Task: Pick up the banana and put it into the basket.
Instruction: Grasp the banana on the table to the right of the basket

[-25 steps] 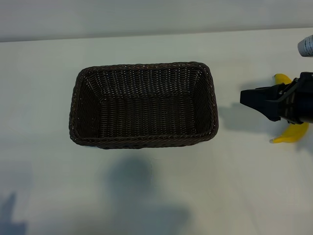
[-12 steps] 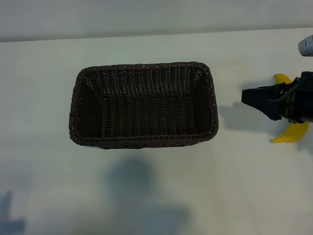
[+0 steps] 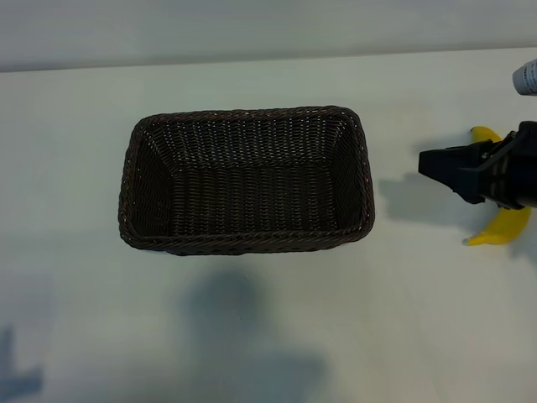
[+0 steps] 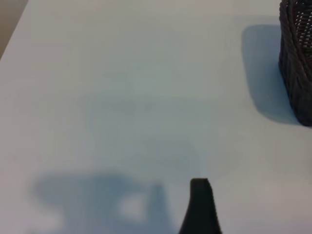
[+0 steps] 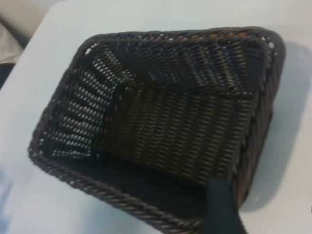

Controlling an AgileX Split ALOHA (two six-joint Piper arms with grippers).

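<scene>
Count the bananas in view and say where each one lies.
1. The banana lies on the table right of the basket, partly hidden under the right pincer. More could be hidden there.

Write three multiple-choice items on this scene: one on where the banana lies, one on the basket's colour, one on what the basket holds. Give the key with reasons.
1. Where is the banana?
A. Inside the basket
B. On the table right of the basket, partly hidden under the right arm
C. On the table left of the basket

2. What colour is the basket?
A. Dark brown
B. White
C. Yellow

3. What does the basket hold?
A. The banana
B. A bottle
C. Nothing

Key:
1 B: in the exterior view, yellow ends show above and below the right gripper, well right of the basket.
2 A: its woven wicker is dark brown in the exterior and both wrist views.
3 C: the exterior and right wrist views show only bare weave inside.
</scene>
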